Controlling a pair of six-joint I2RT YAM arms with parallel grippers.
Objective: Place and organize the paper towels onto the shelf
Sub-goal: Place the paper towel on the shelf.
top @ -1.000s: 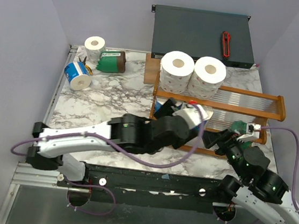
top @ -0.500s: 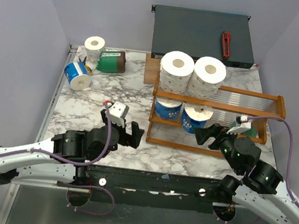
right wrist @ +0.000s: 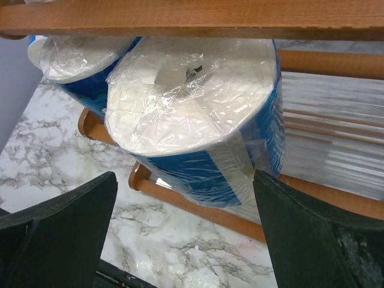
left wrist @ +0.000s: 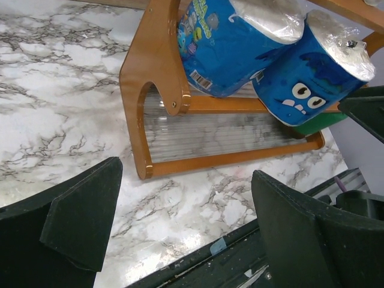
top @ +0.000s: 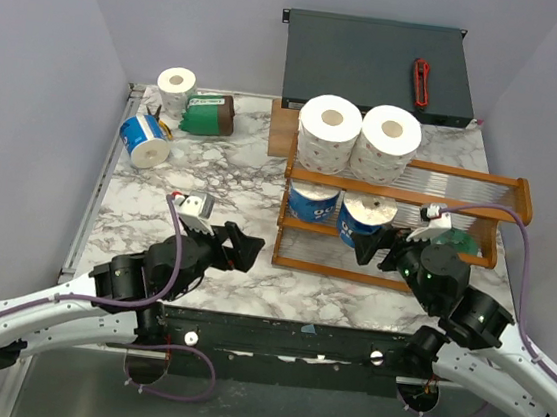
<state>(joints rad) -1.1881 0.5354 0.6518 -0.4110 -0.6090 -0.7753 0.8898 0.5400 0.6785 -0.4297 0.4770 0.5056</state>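
Note:
The shelf [top: 506, 199] stands on the right of the table. Two bare white paper towels [top: 328, 132] [top: 388, 142] sit on its top tier. Two blue-wrapped rolls [top: 311, 202] [top: 368, 219] sit on the middle tier, with a green one [top: 453, 241] further right. My left gripper [top: 239, 249] is open and empty, left of the shelf's end [left wrist: 157, 78], with both blue rolls [left wrist: 228, 42] [left wrist: 312, 72] ahead. My right gripper [top: 379, 250] is open in front of the right blue roll [right wrist: 198, 120], not touching it. A white [top: 176, 86], a green [top: 207, 114] and a blue roll [top: 144, 141] lie on the far left.
A flat dark grey box [top: 375, 69] lies behind the shelf with a red-handled tool [top: 420, 82] on it. Bare marble [top: 232, 178] stretches between the loose rolls and the shelf. The table's near edge [left wrist: 222, 246] runs closer to me than my left gripper.
My left arm has pulled back out of the shelf toward the near left, leaving a blue roll on the middle tier. My right gripper has shifted slightly left, nearer the right blue roll.

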